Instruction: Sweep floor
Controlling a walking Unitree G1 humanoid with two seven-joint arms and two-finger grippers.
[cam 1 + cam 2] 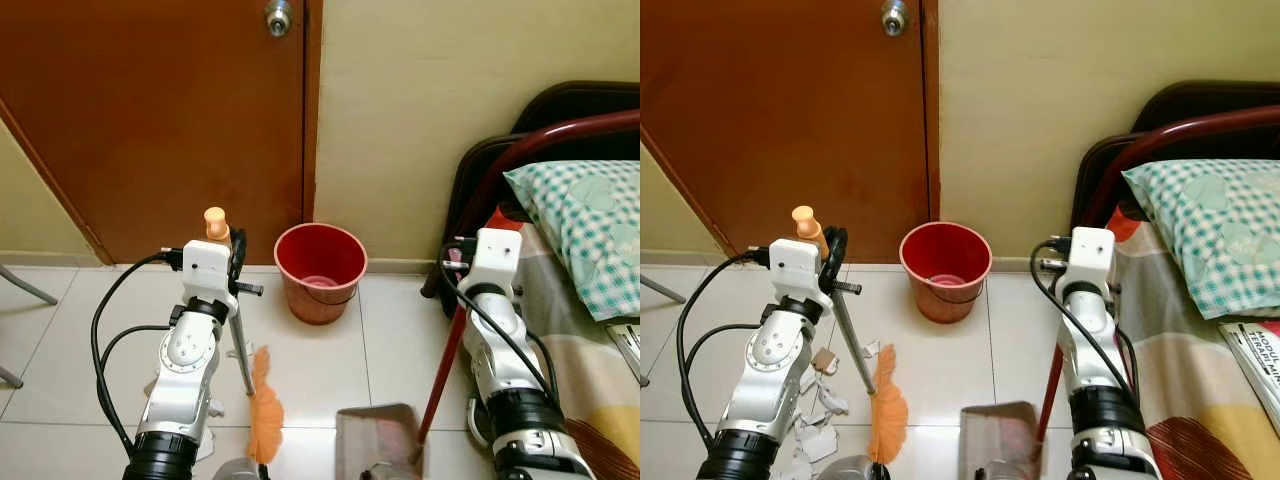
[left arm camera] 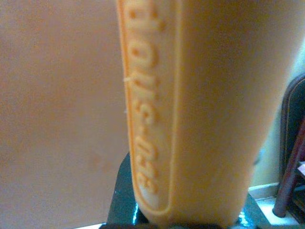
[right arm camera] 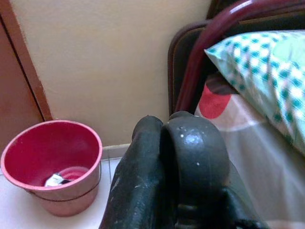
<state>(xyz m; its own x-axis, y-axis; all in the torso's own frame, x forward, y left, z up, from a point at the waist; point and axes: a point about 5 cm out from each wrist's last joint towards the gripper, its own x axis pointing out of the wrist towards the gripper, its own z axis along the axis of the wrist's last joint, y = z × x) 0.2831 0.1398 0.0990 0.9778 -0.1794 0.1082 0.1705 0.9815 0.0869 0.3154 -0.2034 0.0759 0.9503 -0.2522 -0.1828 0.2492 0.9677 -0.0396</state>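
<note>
The left gripper [image 1: 222, 240] is clenched on the broom [image 1: 240, 340] near its orange top, bristles down on the tiles beside paper scraps [image 1: 825, 410] — angled to push them. The right gripper [image 1: 1080, 290] grips the dustpan [image 1: 378, 440] handle, pan resting flat to catch. The bucket [image 1: 320, 270] waits by the wall.

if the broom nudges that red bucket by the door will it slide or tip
The red bucket looks like thin plastic and nearly empty, so probably light; it would likely slide on the glossy tiled floor. Its base is narrower than its rim, so a high push might tip it.
</note>
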